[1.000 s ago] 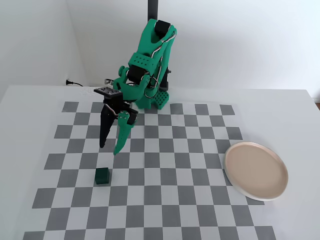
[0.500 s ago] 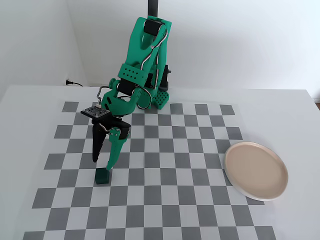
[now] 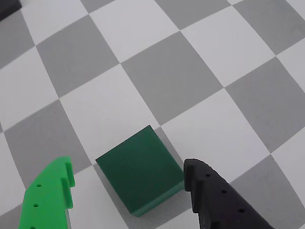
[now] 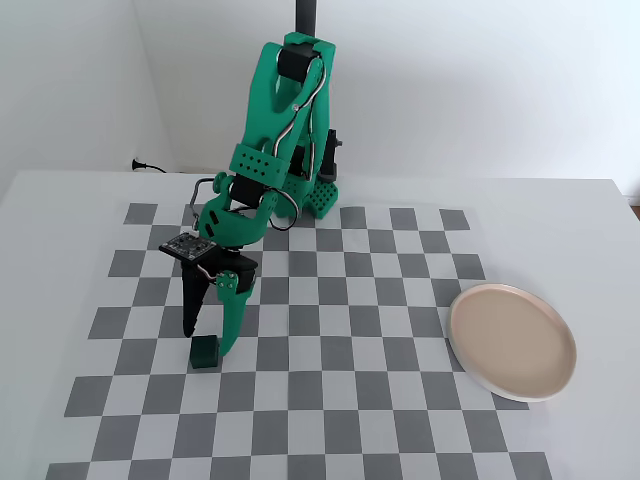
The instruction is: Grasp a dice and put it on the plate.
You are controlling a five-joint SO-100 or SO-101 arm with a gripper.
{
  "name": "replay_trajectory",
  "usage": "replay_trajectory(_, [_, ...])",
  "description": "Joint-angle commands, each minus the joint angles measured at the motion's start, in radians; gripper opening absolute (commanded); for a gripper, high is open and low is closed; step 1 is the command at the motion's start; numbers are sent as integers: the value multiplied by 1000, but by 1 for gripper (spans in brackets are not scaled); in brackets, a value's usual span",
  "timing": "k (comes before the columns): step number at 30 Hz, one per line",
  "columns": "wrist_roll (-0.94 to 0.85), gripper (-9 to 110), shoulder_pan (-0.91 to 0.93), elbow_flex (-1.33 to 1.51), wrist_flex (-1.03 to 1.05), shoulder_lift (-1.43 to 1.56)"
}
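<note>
The gripper (image 3: pixel 128 191) stood with its fingers apart, one bright green and one black, and in the wrist view the dice (image 3: pixel 140 174) lay between them near the tips. The black finger (image 3: pixel 219 200) looked to be touching or just beside one edge of the cube, while a sliver of board showed between the green finger (image 3: pixel 47 195) and the opposite face. Nothing was clamped yet.

In the fixed view the gripper (image 4: pixel 207 340) hung low over the checkered board (image 4: pixel 330 340), its tips down beside the dice (image 4: pixel 206 352), which sat on the board towards the left side of that view. The plate (image 4: pixel 511 341) lay well apart on the right, partly over the board's edge, and it was empty.

The dice appeared to be a small solid block with crisp edges and flat, plain faces, so it would probably be light and stiff, with no give under the fingers. Its surface looked smooth and slightly matt; a cube like that could slide or twist if pinched across a corner. In the wrist view it sat turned a little relative to the fingers, so the safest hold seemed to be on two opposite flat faces, low and centred, letting the closing fingers square it up.

No brand, label or writing could be read anywhere: the dice showed no pips, and the fingers bore only small holes.
</note>
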Motion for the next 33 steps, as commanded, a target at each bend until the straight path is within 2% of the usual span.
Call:
replay_trajectory(1, [-14,20,-9,-74,-46,-14])
replay_trajectory(27, [-37,20,-43,-80,-161,-184])
replay_trajectory(33, [-8,20,-58,-124,-123,-212])
